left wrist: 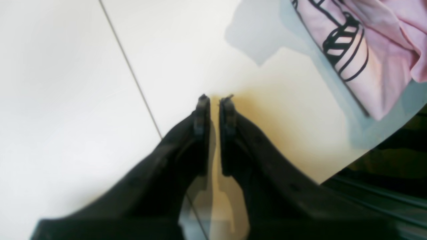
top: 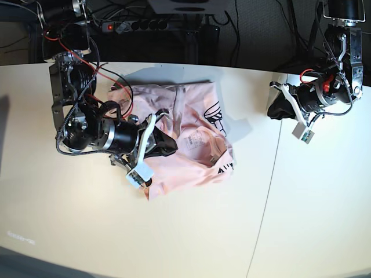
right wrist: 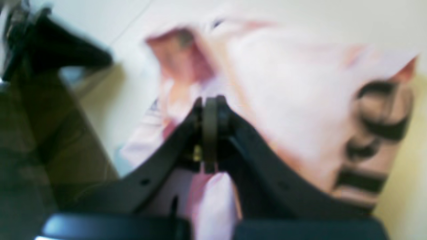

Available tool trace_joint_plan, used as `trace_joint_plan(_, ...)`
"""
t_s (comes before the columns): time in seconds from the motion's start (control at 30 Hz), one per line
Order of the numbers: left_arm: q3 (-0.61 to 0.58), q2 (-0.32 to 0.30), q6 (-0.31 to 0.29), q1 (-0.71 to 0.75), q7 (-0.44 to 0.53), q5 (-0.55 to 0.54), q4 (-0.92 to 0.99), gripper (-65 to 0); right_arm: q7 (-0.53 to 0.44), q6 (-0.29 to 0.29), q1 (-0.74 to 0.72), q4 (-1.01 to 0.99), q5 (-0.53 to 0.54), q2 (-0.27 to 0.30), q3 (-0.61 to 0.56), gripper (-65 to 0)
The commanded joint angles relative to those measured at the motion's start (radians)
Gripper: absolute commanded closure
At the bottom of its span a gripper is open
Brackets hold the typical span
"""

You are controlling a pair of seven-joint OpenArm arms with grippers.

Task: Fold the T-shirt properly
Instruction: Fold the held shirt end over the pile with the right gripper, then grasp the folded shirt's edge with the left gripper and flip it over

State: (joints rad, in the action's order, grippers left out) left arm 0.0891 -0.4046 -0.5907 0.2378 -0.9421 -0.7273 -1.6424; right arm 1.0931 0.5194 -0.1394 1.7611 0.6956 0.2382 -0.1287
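**Right arm above shirt, left arm standing off**

I see the right gripper shut and empty above the T-shirt, which lies crumpled on the white table. The left gripper, jaws nearly closed and holding nothing, hovers over bare tabletop beside the shirt's edge.

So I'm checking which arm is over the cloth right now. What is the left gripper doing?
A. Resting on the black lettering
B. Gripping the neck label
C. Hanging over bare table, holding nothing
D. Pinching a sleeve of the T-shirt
C: the left gripper has nothing between its nearly closed jaws, with only bare table under it, and the T-shirt lies off to one side.
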Motion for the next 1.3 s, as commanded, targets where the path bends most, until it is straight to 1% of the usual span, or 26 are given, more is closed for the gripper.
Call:
trace_joint_plan(0.0, 0.006, -0.014, -0.009, -0.010, 0.018, -0.016, -0.017, -8.7, -0.019, 0.011, 0.010, 0.025, 0.005, 0.014, 0.004, 0.0)
trace_joint_plan(0.17, 0.006, -0.014, -0.010, -0.010, 0.019, -0.017, -0.017, -8.7, -0.019, 0.012, 0.135, 0.031, 0.000, 0.014, -0.018, 0.0)
trace_joint_plan(0.33, 0.006, -0.014, -0.012, -0.010, 0.019, -0.016, -0.017, -8.7, -0.019, 0.012, 0.213, 0.031, 0.000, 0.014, -0.092, 0.0)
trace_joint_plan(0.47, 0.010, -0.014, -0.012, -0.010, 0.018, -0.016, -0.017, -8.7, -0.024, 0.012, 0.222, 0.031, 0.001, 0.014, -0.168, 0.0)
trace_joint_plan(0.6, 0.051, -0.014, -0.017, -0.011, 0.018, -0.023, -0.019, -8.6, -0.091, 0.012, 0.201, 0.045, 0.000, 0.013, -0.187, 0.0)
trace_joint_plan(0.67, 0.099, -0.014, -0.037, -0.010, 0.017, -0.050, -0.027, -7.8, -0.101, 0.012, 0.163, 0.056, 0.000, 0.013, -0.177, 0.0)
trace_joint_plan(0.77, 0.168, -0.014, -0.080, 0.000, 0.014, -0.097, -0.069, -2.8, -0.111, 0.012, 0.082, 0.059, -0.023, 0.011, -0.137, 0.0)
trace_joint_plan(0.83, 0.189, -0.014, -0.105, 0.025, 0.004, -0.135, -0.129, -0.5, -0.142, 0.011, 0.025, 0.058, -0.053, 0.011, -0.095, 0.0)
trace_joint_plan(0.9, 0.187, -0.013, -0.107, 0.058, -0.007, -0.172, -0.210, 0.0, -0.185, 0.011, -0.036, 0.043, -0.080, 0.011, -0.051, 0.0)
trace_joint_plan(1.03, 0.138, -0.013, -0.107, 0.124, -0.005, -0.189, -0.389, 0.0, -0.231, 0.010, -0.178, -0.076, -0.134, 0.008, -0.028, 0.0)
trace_joint_plan(1.1, 0.099, -0.014, -0.107, 0.153, -0.001, -0.188, -0.451, 0.0, -0.232, 0.009, -0.246, -0.172, -0.149, -0.010, -0.028, 0.0)
trace_joint_plan(1.23, -0.016, -0.005, -0.107, 0.169, 0.004, -0.185, -0.491, 0.0, -0.252, 0.008, -0.377, -0.396, -0.188, -0.047, -0.028, 0.0)
trace_joint_plan(1.27, -0.050, 0.000, -0.107, 0.170, 0.011, -0.168, -0.491, 0.0, -0.262, 0.008, -0.409, -0.453, -0.195, -0.054, -0.028, 0.0)
